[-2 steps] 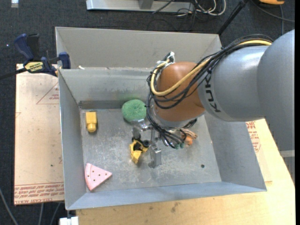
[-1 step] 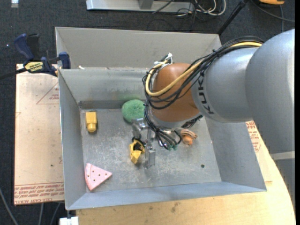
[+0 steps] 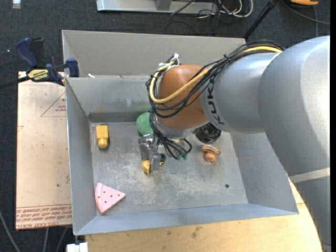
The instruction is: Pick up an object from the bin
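Arm: KUKA arm is reaching in from the right, its orange wrist cover w/ cables hanging over the middle of the bin (image 3: pixel 79 156).
Gripper: gripper (image 3: pixel 151 160) is pointing down at the bin floor, near the centre.
Grip state: can't tell whether it's open or closed.
Nearest obj: small yellow piece (image 3: pixel 146 167) is lying on the floor right at the gripper's tip. Can't tell if it's gripped or just touching.
Behind: rounded green thing (image 3: pixel 142 122) is peeking out by the wrist, toward the back wall, partly hidden.
Right side: small orange-brown piece (image 3: pixel 210 154) is lying near a black round thing (image 3: pixel 206 134).
Back-left: yellow block (image 3: pixel 102 136) is sitting well apart from the gripper.
Front-left: pink triangular wedge (image 3: pixel 107 197) w/ dots is lying near the corner.
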### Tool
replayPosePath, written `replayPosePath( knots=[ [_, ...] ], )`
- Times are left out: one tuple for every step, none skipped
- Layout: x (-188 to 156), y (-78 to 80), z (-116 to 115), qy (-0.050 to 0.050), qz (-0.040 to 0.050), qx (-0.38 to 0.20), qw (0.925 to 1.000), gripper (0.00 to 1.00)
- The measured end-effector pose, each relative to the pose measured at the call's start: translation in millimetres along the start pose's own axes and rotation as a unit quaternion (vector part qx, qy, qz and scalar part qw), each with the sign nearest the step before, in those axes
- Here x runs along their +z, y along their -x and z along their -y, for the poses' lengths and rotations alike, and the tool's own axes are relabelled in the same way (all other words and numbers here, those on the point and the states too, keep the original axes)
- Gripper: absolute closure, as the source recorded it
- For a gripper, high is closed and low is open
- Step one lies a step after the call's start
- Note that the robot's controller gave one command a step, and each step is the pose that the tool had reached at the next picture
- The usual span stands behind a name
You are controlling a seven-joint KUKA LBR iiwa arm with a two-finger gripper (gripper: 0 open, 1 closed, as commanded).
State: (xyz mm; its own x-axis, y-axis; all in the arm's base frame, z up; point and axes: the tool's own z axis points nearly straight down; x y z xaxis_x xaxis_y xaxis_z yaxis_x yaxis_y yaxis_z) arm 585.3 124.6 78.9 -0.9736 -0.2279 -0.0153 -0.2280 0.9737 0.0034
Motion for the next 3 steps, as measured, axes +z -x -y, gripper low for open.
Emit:
replayPosePath(
  knots=[
    [0, -0.1, 0, 0.0, 0.0004, 0.002, 1.0, 1.0],
    [-77, 9.4, 0, -0.001, -0.0062, 0.0, 1.0, 1.0],
    [-77, 9.4, 1, -0.001, -0.0062, 0.0, 1.0, 1.0]
  ],
)
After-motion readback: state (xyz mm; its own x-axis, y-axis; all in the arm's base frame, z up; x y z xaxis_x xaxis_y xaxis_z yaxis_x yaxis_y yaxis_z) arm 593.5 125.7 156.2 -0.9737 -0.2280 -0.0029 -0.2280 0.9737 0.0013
